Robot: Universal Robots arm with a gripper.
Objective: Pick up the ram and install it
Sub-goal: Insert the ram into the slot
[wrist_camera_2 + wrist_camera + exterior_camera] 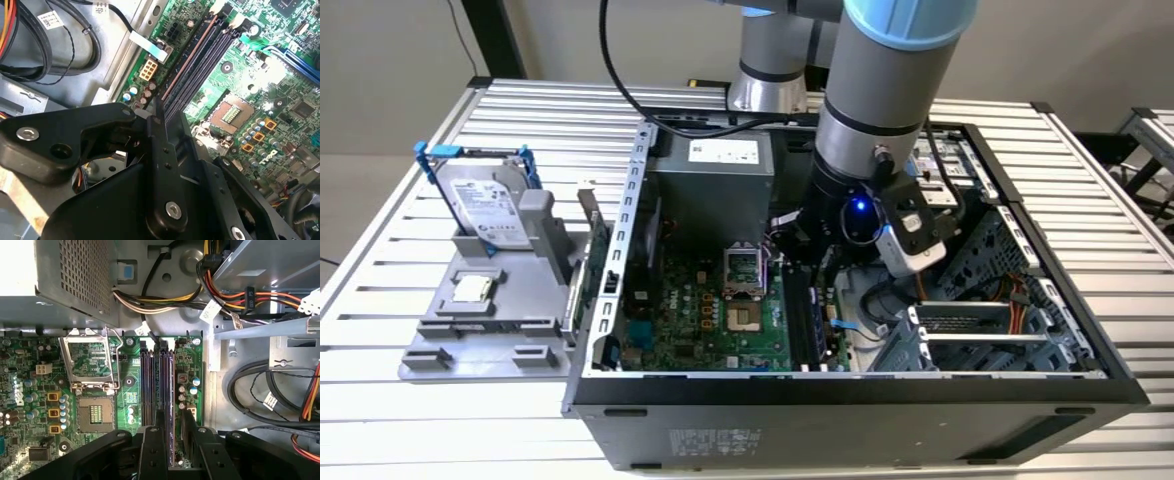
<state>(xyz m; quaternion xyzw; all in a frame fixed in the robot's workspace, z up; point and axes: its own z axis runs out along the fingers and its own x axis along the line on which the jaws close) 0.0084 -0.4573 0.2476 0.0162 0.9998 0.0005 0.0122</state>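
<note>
The ram (172, 390) is a thin dark stick lying edge-up along one of the motherboard's memory slots (150, 385). In the second wrist view the ram (190, 55) is a narrow brownish edge running along the slots up to the black fingers (157, 122). My gripper (173, 440) straddles the near part of the stick, one finger on each side, shut on it. The part of the ram under the gripper is hidden. In the exterior view the arm's wrist (854, 215) reaches down inside the open computer case (854, 385), above the slots (807, 320).
An open processor socket (92, 365) lies beside the slots. The metal power supply box (75, 275) and bundled cables (225, 295) crowd the far end. Outside the case, a grey fixture (480, 350) holds a blue-framed hard drive (487, 200) and a small square chip (471, 288).
</note>
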